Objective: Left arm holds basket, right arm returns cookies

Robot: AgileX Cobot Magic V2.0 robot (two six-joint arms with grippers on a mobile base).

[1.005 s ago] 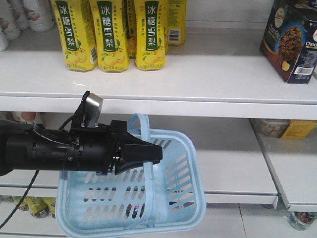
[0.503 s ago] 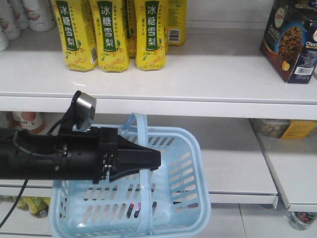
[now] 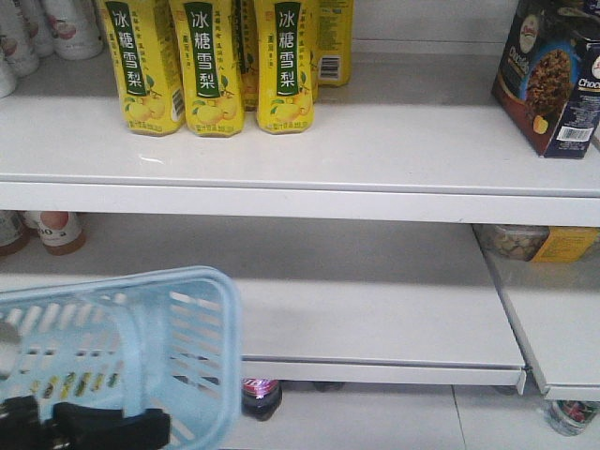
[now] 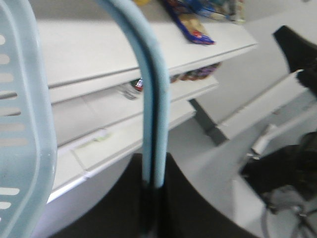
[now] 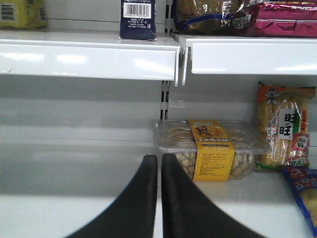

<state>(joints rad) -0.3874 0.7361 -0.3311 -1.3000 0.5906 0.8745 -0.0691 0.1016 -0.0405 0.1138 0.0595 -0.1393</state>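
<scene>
The light blue basket (image 3: 122,347) hangs tilted and blurred at the lower left of the front view. Only a black piece of the left arm (image 3: 89,429) shows beneath it. In the left wrist view my left gripper (image 4: 152,186) is shut on the basket's arched handle (image 4: 151,99), and the slotted basket wall (image 4: 25,124) fills the left edge. The cookies (image 3: 553,75) stand on the upper shelf at the far right; the right wrist view shows a navy box with a barcode (image 5: 137,19) up there. My right gripper (image 5: 159,161) is shut on nothing, in front of the lower shelf.
Yellow drink cartons (image 3: 211,66) line the upper shelf (image 3: 375,159) at the left. A clear snack tub with a yellow label (image 5: 210,151) and bagged snacks (image 5: 285,126) sit on the lower shelf just right of my right gripper. Bottles (image 3: 261,396) stand under the lower shelf.
The left arm has swung down and to the left with the basket, from the middle of the front view to its lower left corner. The basket now looks tipped. The cookies have not moved.
</scene>
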